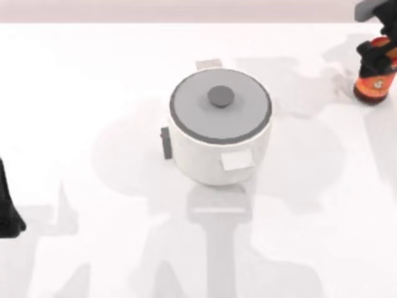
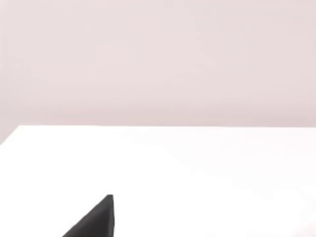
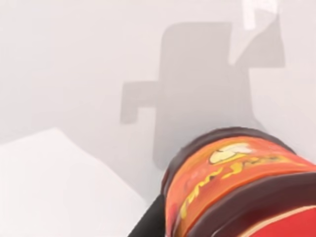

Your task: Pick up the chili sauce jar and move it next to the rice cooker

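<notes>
The chili sauce jar (image 1: 373, 84), dark glass with an orange-red label, stands at the table's far right back corner. My right gripper (image 1: 376, 53) is shut around its upper part. In the right wrist view the chili sauce jar (image 3: 232, 182) fills the near corner, with one dark finger (image 3: 150, 222) pressed against its side; the other finger is hidden behind it. The rice cooker (image 1: 220, 127), white with a grey lid and knob, sits at the table's middle, well to the left of the jar. My left gripper (image 1: 9, 214) is parked at the left edge, open, with one finger (image 2: 98, 219) showing.
The cooker's dark side handle (image 1: 165, 143) points left and its pale front tab (image 1: 237, 160) faces the near edge. Bare white tabletop (image 1: 310, 143) lies between the cooker and the jar.
</notes>
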You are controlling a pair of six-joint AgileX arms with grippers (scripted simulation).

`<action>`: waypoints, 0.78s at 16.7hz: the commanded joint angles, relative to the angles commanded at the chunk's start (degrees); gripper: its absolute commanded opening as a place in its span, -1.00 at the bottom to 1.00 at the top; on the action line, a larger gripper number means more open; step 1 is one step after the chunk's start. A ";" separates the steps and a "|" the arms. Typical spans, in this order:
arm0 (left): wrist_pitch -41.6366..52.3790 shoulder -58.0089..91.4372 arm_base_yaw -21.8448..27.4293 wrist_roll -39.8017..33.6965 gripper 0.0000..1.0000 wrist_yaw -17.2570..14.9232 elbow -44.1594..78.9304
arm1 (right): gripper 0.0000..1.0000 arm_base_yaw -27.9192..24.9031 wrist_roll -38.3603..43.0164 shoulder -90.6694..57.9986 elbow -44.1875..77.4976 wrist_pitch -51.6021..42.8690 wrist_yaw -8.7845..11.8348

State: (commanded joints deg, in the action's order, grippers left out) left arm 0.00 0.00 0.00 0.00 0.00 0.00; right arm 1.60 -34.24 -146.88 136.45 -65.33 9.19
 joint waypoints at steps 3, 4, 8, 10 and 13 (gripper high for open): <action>0.00 0.00 0.00 0.00 1.00 0.00 0.00 | -0.96 0.00 0.00 0.00 0.00 0.00 0.00; 0.00 0.00 0.00 0.00 1.00 0.00 0.00 | -1.00 0.00 0.00 0.00 0.00 0.00 0.00; 0.00 0.00 0.00 0.00 1.00 0.00 0.00 | -1.00 0.00 0.00 0.00 0.00 0.00 0.00; 0.00 0.00 0.00 0.00 1.00 0.00 0.00 | -1.00 0.00 0.00 0.00 0.00 0.00 0.00; 0.00 0.00 0.00 0.00 1.00 0.00 0.00 | -1.00 0.20 0.09 0.20 -0.11 -0.03 0.01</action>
State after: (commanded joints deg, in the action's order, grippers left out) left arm 0.00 0.00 0.00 0.00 0.00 0.00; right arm 1.80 -34.16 -146.68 136.34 -65.36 9.21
